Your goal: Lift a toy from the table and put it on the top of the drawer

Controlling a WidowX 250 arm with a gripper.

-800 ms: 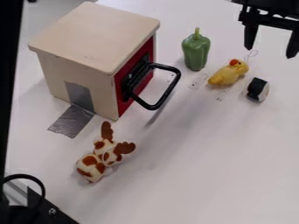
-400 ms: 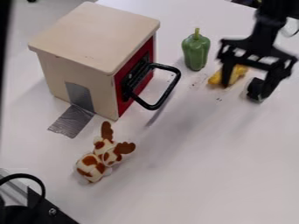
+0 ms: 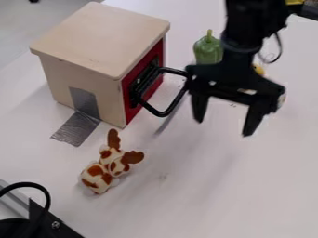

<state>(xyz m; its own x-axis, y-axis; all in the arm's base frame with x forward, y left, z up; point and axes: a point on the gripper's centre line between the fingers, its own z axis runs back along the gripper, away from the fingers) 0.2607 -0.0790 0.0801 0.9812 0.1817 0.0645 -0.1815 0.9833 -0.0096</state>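
The black gripper [image 3: 221, 126] hangs over the table right of the drawer's handle, its two fingers spread apart with nothing between them. At the lower left, a white and brown spotted plush toy [image 3: 98, 176] with brown antlers lies on the table, down and left of the gripper. Behind the toy stands the wooden drawer box [image 3: 87, 69], with a bare flat top [image 3: 102, 37], a red front and a black loop handle [image 3: 162, 113]. Partly hidden behind the arm are a green pepper [image 3: 208, 49] and a yellow duck [image 3: 258, 69].
Grey tape [image 3: 77, 128] runs from the box's side onto the white table [image 3: 205, 200]. The box's handle juts out close to the gripper's left side. Black hardware with a cable loop [image 3: 37, 218] occupies the lower left corner.
From the upper right, the gripper has come down and left, past the duck, to beside the drawer handle. The arm now covers much of the duck and part of the pepper. The spotted toy stayed put.
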